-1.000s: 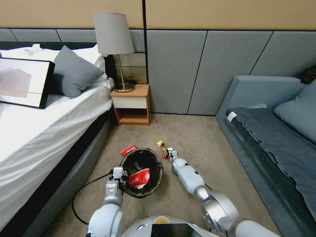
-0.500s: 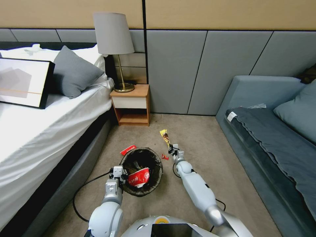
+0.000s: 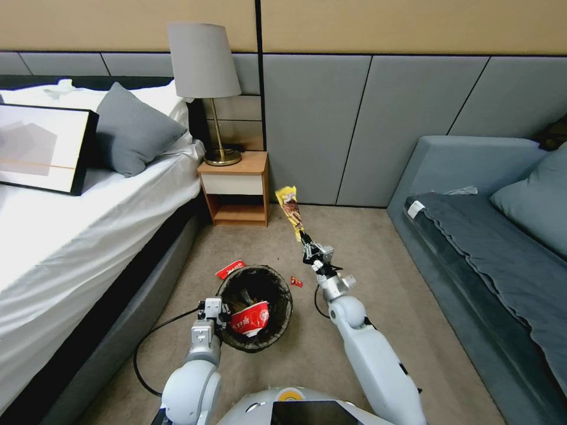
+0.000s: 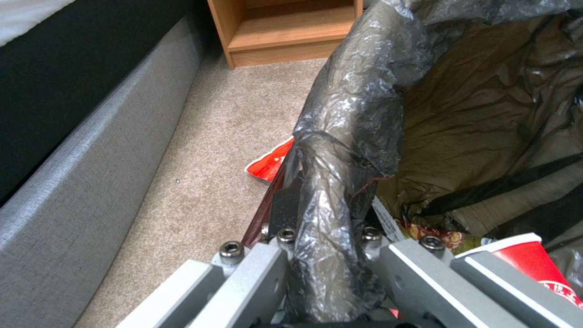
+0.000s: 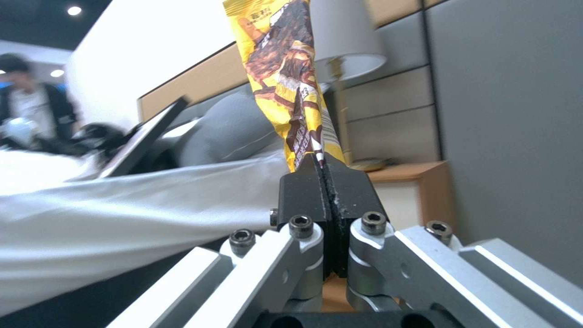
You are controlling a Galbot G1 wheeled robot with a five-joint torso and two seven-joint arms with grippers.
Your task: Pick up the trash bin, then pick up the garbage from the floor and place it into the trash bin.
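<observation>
Bin (image 3: 255, 310) with dark liner sits on carpet near the robot, between bed (image 3: 77, 236) and sofa (image 3: 490, 236); red cup (image 3: 250, 319) inside. Left gripper (image 4: 322, 237) clamped on its near-left rim. Right gripper (image 3: 306, 242) raised to the bin's far right, pinched shut on a yellow wrapper (image 3: 290, 209) standing upward. Red wrapper (image 3: 230, 269) on floor touching the bin's far-left side; small red scrap (image 3: 296, 282) just right.

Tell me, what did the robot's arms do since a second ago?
The right pincer, shut on the long yellow crinkly snack wrapper, lifted it off the floor. The left pincer stays clamped on the round bag-lined trash bin's rim. The red wrappers haven't moved.
</observation>
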